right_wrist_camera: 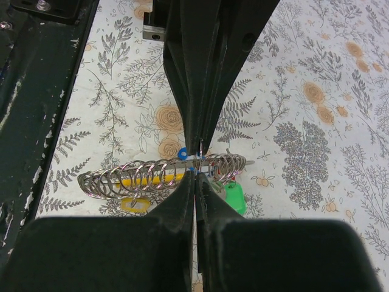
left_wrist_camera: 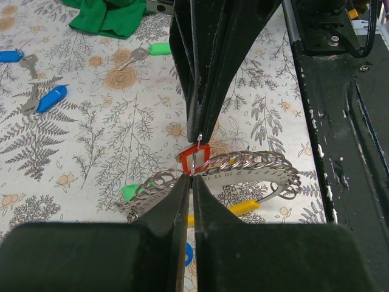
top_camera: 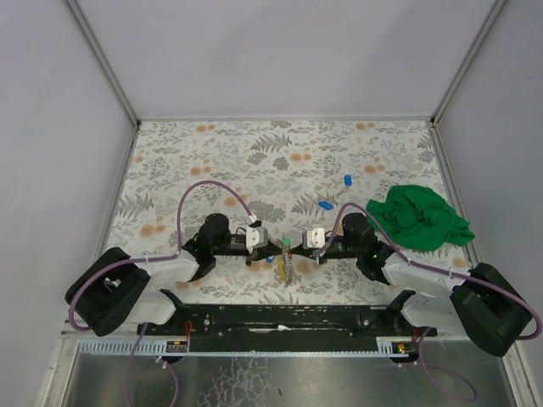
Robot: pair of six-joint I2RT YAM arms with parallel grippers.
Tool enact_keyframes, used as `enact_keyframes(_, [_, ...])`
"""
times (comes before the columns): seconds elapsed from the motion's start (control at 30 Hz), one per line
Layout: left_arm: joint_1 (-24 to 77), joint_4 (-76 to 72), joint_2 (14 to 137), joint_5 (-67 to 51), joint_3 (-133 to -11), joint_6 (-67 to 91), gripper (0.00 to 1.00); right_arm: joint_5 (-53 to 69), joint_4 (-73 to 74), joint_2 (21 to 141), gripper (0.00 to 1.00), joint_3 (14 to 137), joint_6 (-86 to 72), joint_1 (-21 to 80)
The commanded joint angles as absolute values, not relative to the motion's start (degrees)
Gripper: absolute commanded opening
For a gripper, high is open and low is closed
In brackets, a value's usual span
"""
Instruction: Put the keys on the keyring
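Two grippers meet tip to tip directly over the keyring [top_camera: 286,268] in the top view, the left gripper [top_camera: 273,257] from its left and the right gripper [top_camera: 299,253] from its right. Two blue-tagged keys [top_camera: 325,205] lie loose on the floral table [top_camera: 212,161] beyond the keyring, toward its right. A green cloth [top_camera: 420,219] sits further right again.

Left wrist view: the left gripper's jaws are pressed together, tips touching the keyring's coiled wire just beside a red tag [left_wrist_camera: 194,159]. Whether wire is caught between them cannot be told. The right gripper, opposite, is likewise closed, its tips at the tag's upper edge. A green tag [left_wrist_camera: 129,192] and a yellow tag [left_wrist_camera: 243,208] sit at the ring. A green-tagged key [left_wrist_camera: 149,50] lies well beyond the keyring.

Right wrist view: the right gripper's jaws are pressed together at the ring's wire, beside a blue tag [right_wrist_camera: 182,153]. The left gripper's closed tips meet them from the opposite side.
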State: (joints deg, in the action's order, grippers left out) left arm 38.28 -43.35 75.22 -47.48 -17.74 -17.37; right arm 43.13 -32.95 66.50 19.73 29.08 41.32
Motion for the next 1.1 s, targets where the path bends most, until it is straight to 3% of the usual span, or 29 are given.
enact_keyframes(0.0, [38.6,-48.6,75.0,-48.0,-17.8,-16.9,0.00,44.2,-34.6,66.6,0.00,21.5,28.5,42.0])
enact_keyframes(1.07, [38.7,-48.6,75.0,-47.6,-18.0,-16.7,0.00,42.4,-35.6,65.5,0.00,20.8,27.9,42.0])
